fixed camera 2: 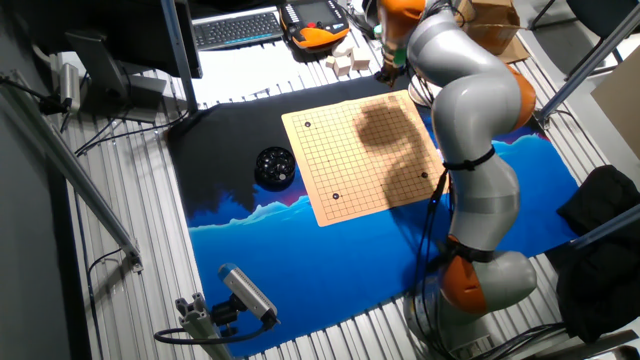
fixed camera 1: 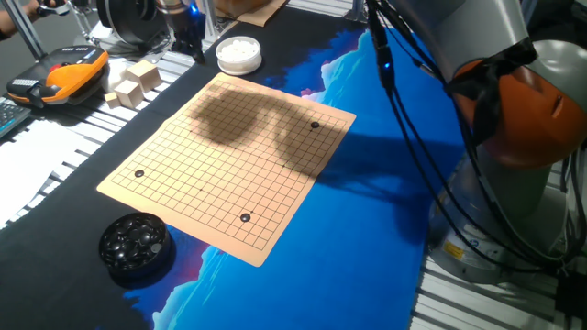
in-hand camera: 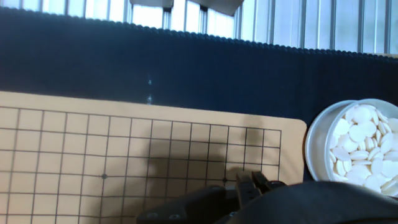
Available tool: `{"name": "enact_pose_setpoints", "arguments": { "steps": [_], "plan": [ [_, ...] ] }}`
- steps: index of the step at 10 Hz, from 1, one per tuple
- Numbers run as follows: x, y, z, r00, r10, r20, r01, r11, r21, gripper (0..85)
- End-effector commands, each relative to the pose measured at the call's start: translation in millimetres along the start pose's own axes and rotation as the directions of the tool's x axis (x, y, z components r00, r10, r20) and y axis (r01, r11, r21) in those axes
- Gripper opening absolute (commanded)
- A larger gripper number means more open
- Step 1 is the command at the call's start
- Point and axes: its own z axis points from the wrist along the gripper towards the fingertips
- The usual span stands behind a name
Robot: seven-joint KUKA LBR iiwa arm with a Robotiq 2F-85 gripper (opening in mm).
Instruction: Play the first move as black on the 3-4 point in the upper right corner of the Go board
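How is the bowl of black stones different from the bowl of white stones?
The black bowl is dark and holds shiny black stones; the white bowl is pale and holds white stones. The black bowl sits near the Go board corner with the arm away from it; the white bowl sits at the opposite end, beside the gripper. Both are round, open and off the board.

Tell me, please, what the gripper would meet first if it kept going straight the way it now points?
Judging from the hand view, the gripper points at the Go board near its corner by the bowl of white stones. It would probably meet bare board first; depth is unclear.
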Motion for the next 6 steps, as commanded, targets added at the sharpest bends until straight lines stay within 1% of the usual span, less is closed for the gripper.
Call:
{"name": "enact_pose_setpoints", "arguments": {
  "steps": [1, 3, 4, 5, 6],
  "plan": [
    [2.0, -0.5, 2.1, 1.000, 0.001, 0.001, -0.001, 1.000, -0.001, 0.0],
    [5.6, -0.5, 6.7, 1.000, 0.000, 0.016, 0.000, 1.000, 0.016, 0.0],
    [7.2, 1.0, 8.7, 1.000, 0.003, 0.024, -0.003, 1.000, 0.012, 0.0],
    [7.2, 1.0, 8.7, 0.999, 0.007, 0.034, -0.008, 0.999, 0.039, 0.0],
    [7.2, 1.0, 8.7, 0.999, 0.004, 0.035, -0.005, 0.999, 0.041, 0.0]
  ]
}}
